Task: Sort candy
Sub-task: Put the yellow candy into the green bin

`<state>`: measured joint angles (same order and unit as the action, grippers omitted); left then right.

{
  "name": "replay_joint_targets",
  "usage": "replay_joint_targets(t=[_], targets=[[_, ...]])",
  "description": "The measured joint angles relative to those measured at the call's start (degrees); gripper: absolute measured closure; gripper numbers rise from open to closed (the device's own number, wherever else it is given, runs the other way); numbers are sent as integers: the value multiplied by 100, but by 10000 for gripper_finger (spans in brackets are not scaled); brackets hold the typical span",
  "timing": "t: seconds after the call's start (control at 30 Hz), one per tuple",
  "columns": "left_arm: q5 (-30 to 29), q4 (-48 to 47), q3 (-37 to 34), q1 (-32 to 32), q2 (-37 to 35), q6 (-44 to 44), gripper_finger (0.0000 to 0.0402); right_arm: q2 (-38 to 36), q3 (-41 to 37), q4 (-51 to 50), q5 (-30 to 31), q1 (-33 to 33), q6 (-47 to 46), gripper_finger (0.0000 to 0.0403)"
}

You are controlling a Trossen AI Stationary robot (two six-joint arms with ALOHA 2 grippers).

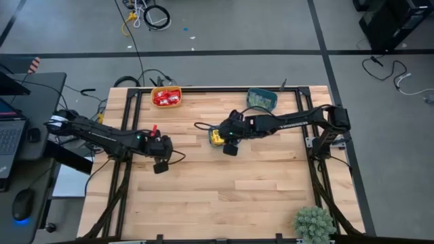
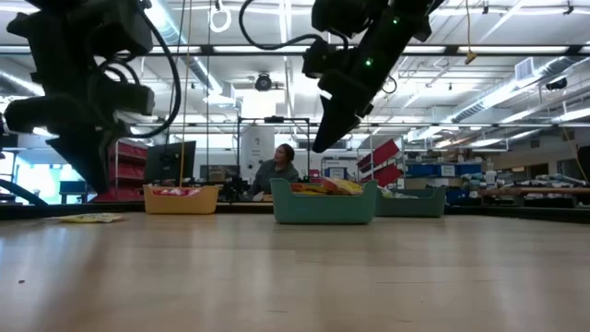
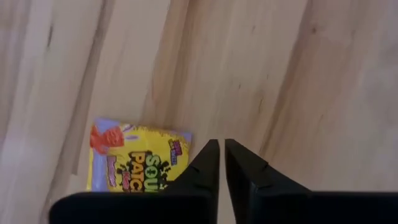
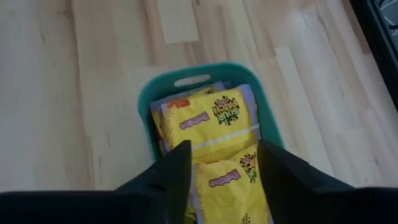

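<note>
A teal bowl holding several yellow candy packets stands mid-table. My right gripper hangs open above it, one finger on either side of the top packets. In the low view it is clear of the bowl. One yellow candy packet lies flat on the table at the left. My left gripper points down just beside it with only a thin slit between its fingers and nothing in them. In the high view, the left gripper hides that packet.
An orange bowl of red packets stands at the far edge left of centre. A second teal bowl stands at the far right. A potted plant sits at the near right corner. A person sits beyond the table.
</note>
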<state>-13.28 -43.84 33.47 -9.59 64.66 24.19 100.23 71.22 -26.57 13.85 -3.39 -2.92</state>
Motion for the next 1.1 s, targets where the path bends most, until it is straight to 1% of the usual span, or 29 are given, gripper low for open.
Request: replay_joint_targets(t=[0.07, 0.1, 0.17, 0.27, 0.37, 0.47, 0.7, 0.77, 0.83, 0.9, 0.97, 1.0, 1.1], targets=[[-83, 69, 7, -1, 74, -100, 360, -16, 2, 20, 0, 25, 8, 219], [-225, 48, 6, 1, 138, -111, 351, -16, 2, 20, 0, 33, 11, 212], [-524, -58, 2, 58, 215, 77, 333, -16, 2, -4, 0, 49, 11, 201], [-571, -138, 3, 242, 454, 505, 307, -16, 2, -50, 0, 87, 13, 194], [-440, -159, 4, 502, 691, 871, 285, -16, 2, -40, 0, 119, 47, 195], [-424, -173, -2, 746, 940, 946, 271, -16, 2, -3, 0, 139, 118, 201], [-320, 208, 17, 964, 1343, 624, 270, -16, 2, -52, 0, 150, 129, 219], [-310, 224, 30, 965, 1430, 463, 274, -16, 2, -99, 0, 160, 146, 226], [-299, 258, 24, 963, 1430, 319, 289, -16, 2, -97, 0, 176, 159, 236], [-286, 321, 22, 950, 1421, 153, 321, -16, 2, -99, 0, 213, 162, 248], [-280, 392, 12, 945, 1363, 11, 368, -53, 2, -139, 4, 264, 166, 262], [-274, 408, 11, 945, 1354, -4, 384, -97, 2, -138, 4, 292, 164, 268], [-278, 399, 45, 900, 1268, -212, 396, -319, 2, -206, 119, 376, 164, 285]])
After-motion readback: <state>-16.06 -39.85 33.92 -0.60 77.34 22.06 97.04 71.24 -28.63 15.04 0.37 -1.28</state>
